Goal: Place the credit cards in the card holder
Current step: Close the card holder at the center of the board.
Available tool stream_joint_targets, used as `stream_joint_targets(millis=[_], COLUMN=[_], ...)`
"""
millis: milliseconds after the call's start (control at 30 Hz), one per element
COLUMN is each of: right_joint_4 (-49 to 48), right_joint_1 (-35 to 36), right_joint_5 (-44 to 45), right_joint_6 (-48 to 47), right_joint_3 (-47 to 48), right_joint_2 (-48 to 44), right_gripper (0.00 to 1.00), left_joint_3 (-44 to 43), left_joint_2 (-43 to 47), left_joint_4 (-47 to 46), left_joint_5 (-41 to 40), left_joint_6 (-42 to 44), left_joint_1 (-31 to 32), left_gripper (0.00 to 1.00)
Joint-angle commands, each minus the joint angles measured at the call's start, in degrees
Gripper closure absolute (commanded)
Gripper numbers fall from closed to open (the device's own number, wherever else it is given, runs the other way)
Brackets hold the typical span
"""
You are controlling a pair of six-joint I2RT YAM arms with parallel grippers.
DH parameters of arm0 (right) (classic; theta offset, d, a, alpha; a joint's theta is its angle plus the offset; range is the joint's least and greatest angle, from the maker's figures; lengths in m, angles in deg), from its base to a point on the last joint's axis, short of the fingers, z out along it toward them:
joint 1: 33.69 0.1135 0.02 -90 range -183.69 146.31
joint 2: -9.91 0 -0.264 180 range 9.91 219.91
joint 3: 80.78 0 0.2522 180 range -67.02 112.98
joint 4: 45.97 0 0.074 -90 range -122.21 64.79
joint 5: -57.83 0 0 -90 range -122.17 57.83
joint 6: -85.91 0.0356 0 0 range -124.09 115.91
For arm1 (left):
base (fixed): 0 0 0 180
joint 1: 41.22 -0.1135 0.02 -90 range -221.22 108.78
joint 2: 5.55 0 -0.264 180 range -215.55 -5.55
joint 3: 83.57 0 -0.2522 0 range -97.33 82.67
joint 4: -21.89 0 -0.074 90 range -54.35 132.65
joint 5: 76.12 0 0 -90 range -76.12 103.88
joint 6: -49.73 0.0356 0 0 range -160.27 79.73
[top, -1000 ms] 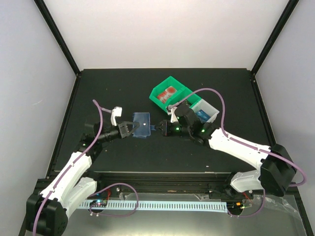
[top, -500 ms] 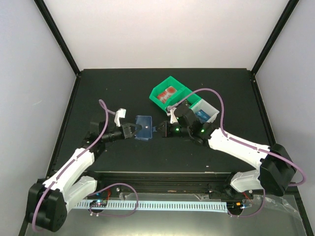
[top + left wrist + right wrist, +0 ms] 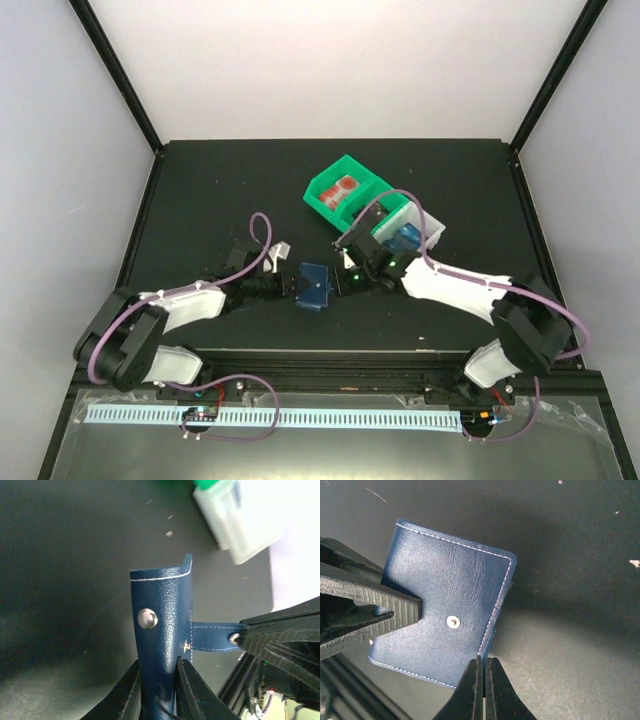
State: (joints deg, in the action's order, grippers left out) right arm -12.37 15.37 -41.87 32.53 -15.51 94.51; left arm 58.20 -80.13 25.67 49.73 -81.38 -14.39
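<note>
Card holder (image 3: 162,625) gripped by left end effector (image 3: 157,666), right end effector (image 3: 482,662)

No text, brand or number can be read; markings on the red-and-white card (image 3: 342,187), at one o'clock from the card holder (image 3: 445,595), are blurred.

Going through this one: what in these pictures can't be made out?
- Inside of the card holder: folded shut in every view, so any cards in it are hidden.
- Credit cards in the green tray: top view only, too small to count.
- White bin: contents partly covered by the right arm in the top view; blurred and edge-cropped in the left wrist view.
</note>
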Motion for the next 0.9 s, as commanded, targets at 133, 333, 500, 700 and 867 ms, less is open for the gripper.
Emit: stream_joint_targets(millis=[133,333,500,700,867], right_joint_4=[3.48,5.40,8.77,11.17,10.14], right_joint_1=[-0.50,-0.44,0.65,1.65,1.74], right_joint_5=[0.28,-0.45,-0.61,0.39,1.76], right_joint_6=[-9.20,-10.11,-11.34,-11.54,-10.09], right_joint_3=[10.86,14.99,17.40,19.38,19.47], right_joint_2=[12.79,16.22,18.21,19.75,18.68], right_gripper=[0.99,0.99,0.99,0.98,0.91], left_joint_3=[1.27,1.79,3.19,4.25,4.08], left_joint_2=[-10.45,-9.27,-8.44,-4.72,-3.47], left_joint_4=[-2.97,1.45,4.72,7.84,9.60], left_joint_5=[-7.80,-11.49,-13.02,-15.71,-16.48], left_joint_6=[-0.17,0.62,-0.13,-0.19,-0.88], left_joint_1=[1.81,1.82,1.82,1.80,1.81], left_gripper=[0.80,0.68,0.67,0.63,0.60])
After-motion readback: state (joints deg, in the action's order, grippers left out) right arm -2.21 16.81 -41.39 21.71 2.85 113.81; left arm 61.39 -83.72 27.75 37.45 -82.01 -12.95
